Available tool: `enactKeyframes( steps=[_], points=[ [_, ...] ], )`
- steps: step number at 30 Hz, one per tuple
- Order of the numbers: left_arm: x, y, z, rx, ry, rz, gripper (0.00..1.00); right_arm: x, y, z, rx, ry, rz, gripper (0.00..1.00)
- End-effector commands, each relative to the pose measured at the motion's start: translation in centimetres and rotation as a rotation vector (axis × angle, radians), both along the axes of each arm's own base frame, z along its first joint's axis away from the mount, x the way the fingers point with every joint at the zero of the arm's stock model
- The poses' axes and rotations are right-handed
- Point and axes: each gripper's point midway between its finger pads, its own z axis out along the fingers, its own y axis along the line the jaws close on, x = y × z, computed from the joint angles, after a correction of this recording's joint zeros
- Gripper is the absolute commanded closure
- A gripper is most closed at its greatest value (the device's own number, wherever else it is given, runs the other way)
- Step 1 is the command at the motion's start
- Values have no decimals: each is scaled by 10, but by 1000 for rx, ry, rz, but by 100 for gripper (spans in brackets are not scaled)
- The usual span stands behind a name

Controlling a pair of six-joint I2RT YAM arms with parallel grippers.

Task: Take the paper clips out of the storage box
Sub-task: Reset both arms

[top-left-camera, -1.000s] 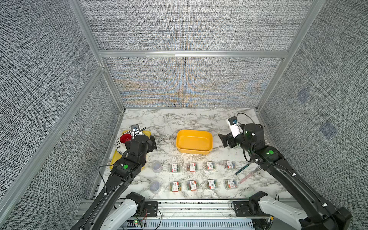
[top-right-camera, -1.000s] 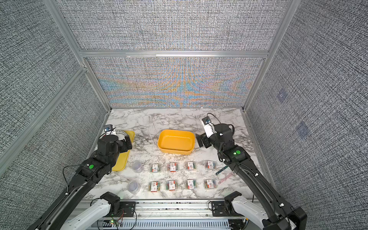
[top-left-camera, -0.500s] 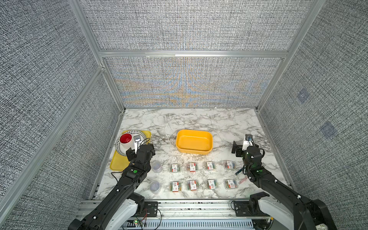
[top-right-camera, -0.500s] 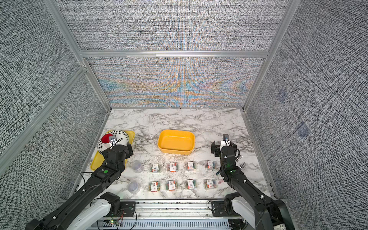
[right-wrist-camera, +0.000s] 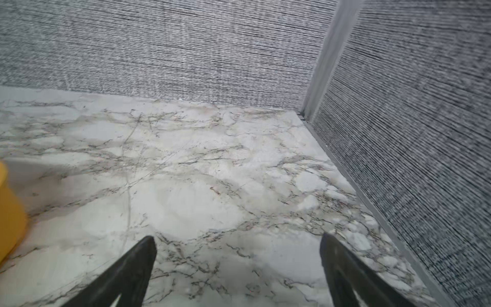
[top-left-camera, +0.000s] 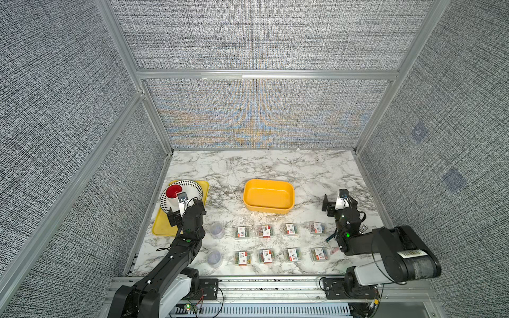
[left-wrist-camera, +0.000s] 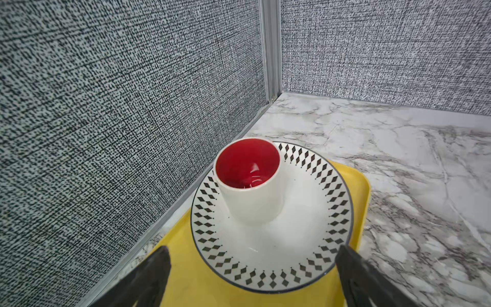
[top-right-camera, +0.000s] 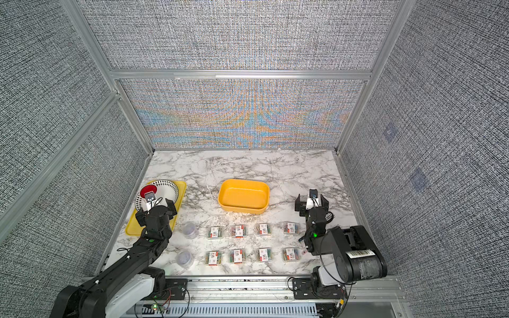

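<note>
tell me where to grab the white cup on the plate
Probably the smooth side wall of the cup, pinched across its width just below the lip, coming from above. It stands upright with its mouth up, no handle shows, and the raised rim of the plate would hinder a low approach.

We see a white cup (left-wrist-camera: 252, 196) with a red inside standing upright on a diamond-edged plate (left-wrist-camera: 305, 239), which sits on a flat yellow tray (left-wrist-camera: 191, 281) by the wall (left-wrist-camera: 106, 106), on the marble table (left-wrist-camera: 398, 159).

The storage box (right-wrist-camera: 9, 210) is cut off, blurred, at the right wrist view's left edge; label print on the paper clips (top-left-camera: 265, 230) is illegibly small.
</note>
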Motion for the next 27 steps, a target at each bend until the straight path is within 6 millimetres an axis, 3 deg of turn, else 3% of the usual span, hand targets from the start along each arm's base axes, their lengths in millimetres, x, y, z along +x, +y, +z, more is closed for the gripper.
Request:
enactKeyframes(
  steps=[1, 6, 9, 16, 19, 21, 24, 27],
  points=[
    [17, -3, 14, -9, -93, -34, 0, 5, 2, 27, 89, -124, 35, 1],
    [41, -3, 11, -19, -116, -66, 0, 23, 5, 18, 95, -48, 58, 1],
    [57, -2, -1, -51, -128, -79, 0, 22, 5, 18, 96, -52, 61, 1],
    [78, -35, -19, -39, -1, -304, 0, 23, 5, 18, 95, -52, 63, 1],
    [92, -37, -25, -29, -47, -311, 0, 22, 5, 18, 95, -53, 62, 1],
    [93, -37, -31, -50, 87, -306, 0, 23, 5, 18, 91, -50, 60, 1],
    [94, -35, -28, -46, 9, -294, 0, 25, 7, 18, 79, -43, 58, 1],
    [94, -40, -30, -45, 76, -326, 0, 26, 10, 18, 63, -43, 56, 1]
  ],
)
